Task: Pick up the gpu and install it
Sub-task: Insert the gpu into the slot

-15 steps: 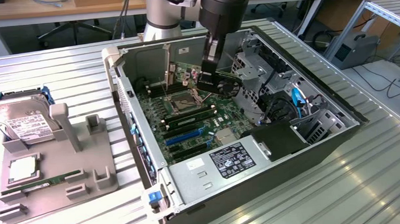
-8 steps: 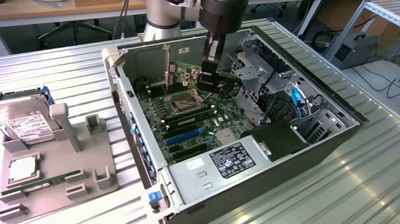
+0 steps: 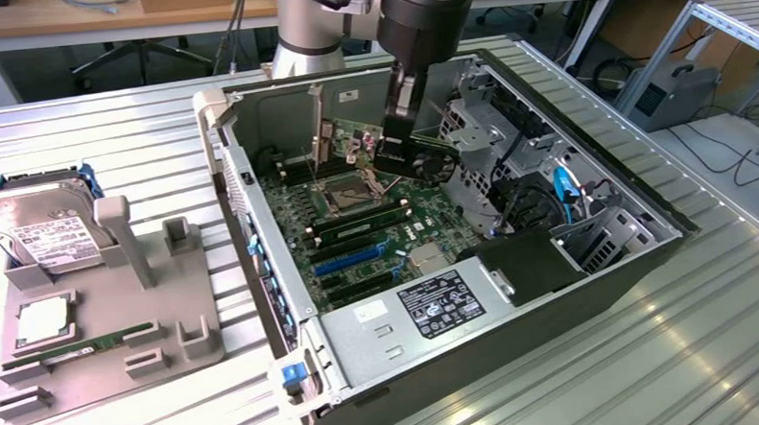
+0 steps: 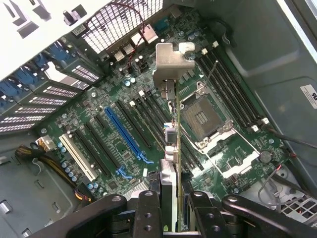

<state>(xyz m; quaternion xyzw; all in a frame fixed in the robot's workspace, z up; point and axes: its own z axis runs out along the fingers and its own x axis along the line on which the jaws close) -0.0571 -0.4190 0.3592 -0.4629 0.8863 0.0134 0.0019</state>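
Note:
The gpu (image 3: 351,148) is a green card with a silver end bracket, hanging upright inside the open computer case (image 3: 512,293) over the far part of the motherboard (image 3: 355,238). My gripper (image 3: 400,144) is shut on it from above. In the wrist view the gpu (image 4: 177,129) shows edge-on, its bracket (image 4: 171,64) farthest from the camera. My gripper (image 4: 171,201) clamps the card's near end between its black fingers (image 4: 148,208). The card hovers above the slots beside the CPU socket (image 4: 200,116), apart from the blue slot (image 4: 124,134). I cannot tell whether its edge touches a slot.
A grey fixture (image 3: 103,330) on the exterior view's left holds a silver hard drive (image 3: 41,227), a thin RAM stick (image 3: 90,345) and a CPU chip (image 3: 41,323). Inside the case sit the power supply (image 3: 429,311), drive cage (image 3: 486,141) and cables (image 3: 565,190).

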